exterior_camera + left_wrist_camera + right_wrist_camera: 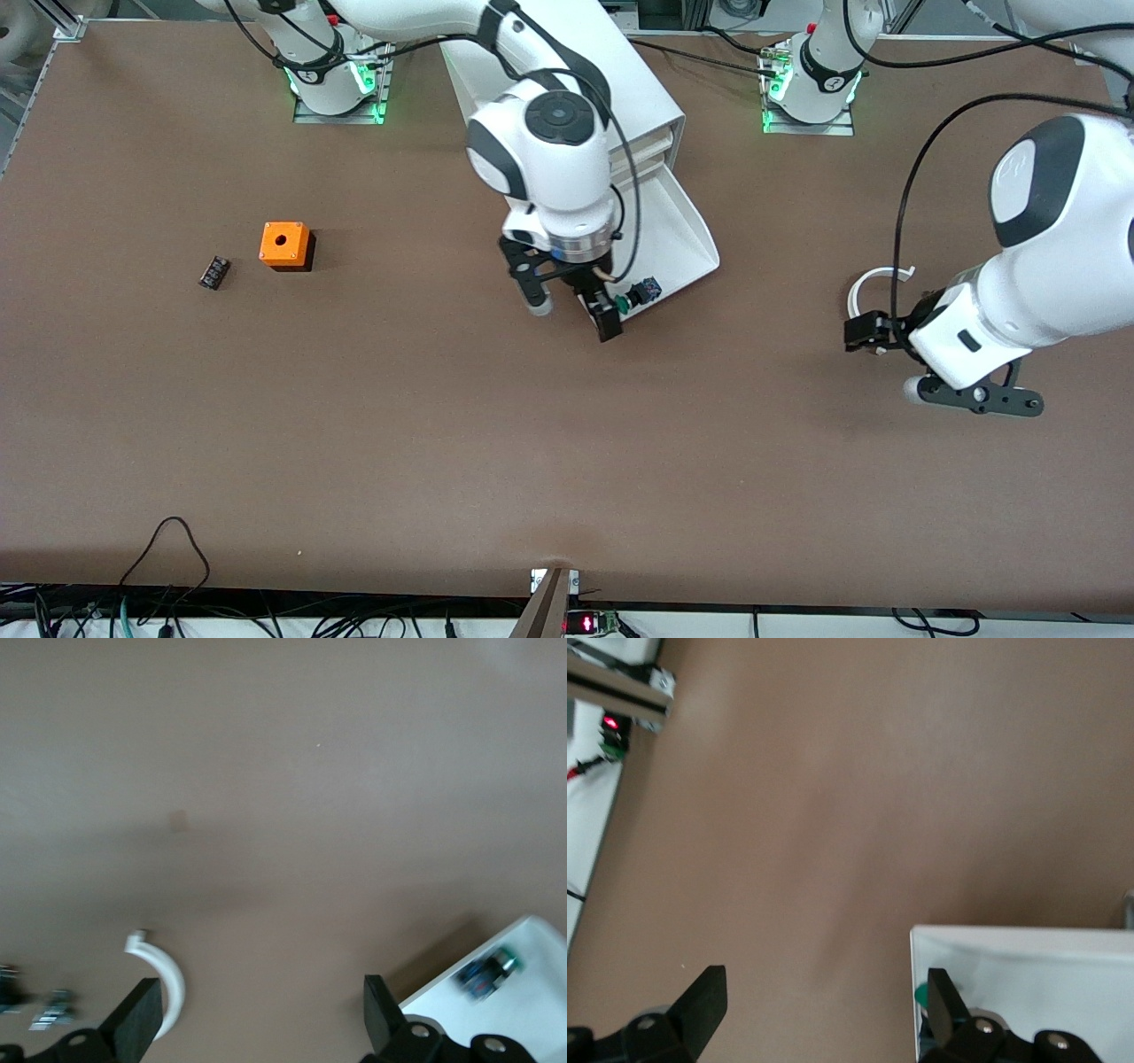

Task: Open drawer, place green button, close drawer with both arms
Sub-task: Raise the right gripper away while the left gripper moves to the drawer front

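Starting at the left of the front view, a small flat black block [213,272] lies on the brown table [399,443], with an orange cube [285,245] with a round hole just beside it, toward the middle of the frame. At upper centre the right arm [540,151] reaches down from its base at the top left and covers much of the white cabinet [651,106], so only part of its plain top and the one open drawer show. The drawer [687,239] is pulled out toward the camera, its upper end hidden by the arm. The right gripper [571,310] hangs at the drawer's lower corner with its fingers spread wide and nothing between them. The button [640,294] lies in that lower corner of the drawer, green cap next to one finger; whether they touch is hard to tell. In the right wrist view only a sliver of green [921,994] shows beside a finger. At the right of the frame a white curved piece [864,288] lies on the table, partly hidden. The left gripper [890,354] waits over the table beside it, fingers spread and empty, its arm [1045,257] cut off by the frame edge. The left wrist view is blurred, with the button [485,973] smeared
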Motion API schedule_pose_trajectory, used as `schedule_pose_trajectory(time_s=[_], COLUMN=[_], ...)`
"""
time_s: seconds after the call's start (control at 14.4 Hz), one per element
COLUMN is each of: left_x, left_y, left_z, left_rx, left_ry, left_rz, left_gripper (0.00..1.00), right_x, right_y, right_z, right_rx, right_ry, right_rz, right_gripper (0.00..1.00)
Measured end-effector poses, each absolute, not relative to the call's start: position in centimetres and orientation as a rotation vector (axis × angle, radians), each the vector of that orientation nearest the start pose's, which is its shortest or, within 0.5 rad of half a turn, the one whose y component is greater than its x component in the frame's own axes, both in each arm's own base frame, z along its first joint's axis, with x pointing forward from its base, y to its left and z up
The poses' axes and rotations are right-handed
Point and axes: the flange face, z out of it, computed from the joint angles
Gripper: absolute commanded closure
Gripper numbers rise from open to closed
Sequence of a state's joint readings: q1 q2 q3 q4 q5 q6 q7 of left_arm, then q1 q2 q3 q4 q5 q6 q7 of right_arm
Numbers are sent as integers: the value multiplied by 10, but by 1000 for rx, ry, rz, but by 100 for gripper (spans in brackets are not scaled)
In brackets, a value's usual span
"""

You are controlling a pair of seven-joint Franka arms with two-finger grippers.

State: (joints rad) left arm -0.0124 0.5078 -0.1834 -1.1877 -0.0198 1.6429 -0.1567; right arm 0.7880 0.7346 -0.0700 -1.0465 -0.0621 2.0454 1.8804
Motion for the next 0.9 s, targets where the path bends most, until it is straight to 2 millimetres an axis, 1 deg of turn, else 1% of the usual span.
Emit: schedule_pose_trajectory(time_s=[0.07,0.21,0.35,0.42,0.62,0.76,0.9], left_x=[693,694,689,684,659,637,612], left_y=[-111,-124,-147,-162,-208,-238,-270], left_z=[479,441,404,388,343,314,287], left_rx=[-3253,-3259,-3257,-3254,-3231,-3215,-3200], left_ry=[-84,-242,-390,-444,-544,-580,-638], left_rz=[100,92,70,70,110,132,137], left_gripper=[1,1,1,1,1,1,1], right_x=[589,612,629,636,651,660,666], right_y=[502,464,428,410,354,310,262], right_z=[448,467,480,487,508,518,526], right_rx=[-2480,-2511,-2568,-2599,-2717,-2804,-2870], right_ry=[1526,1478,1423,1382,1220,1067,883], right_rz=[-245,-209,-183,-173,-104,-47,-16], right_gripper=[0,0,0,0,0,0,0])
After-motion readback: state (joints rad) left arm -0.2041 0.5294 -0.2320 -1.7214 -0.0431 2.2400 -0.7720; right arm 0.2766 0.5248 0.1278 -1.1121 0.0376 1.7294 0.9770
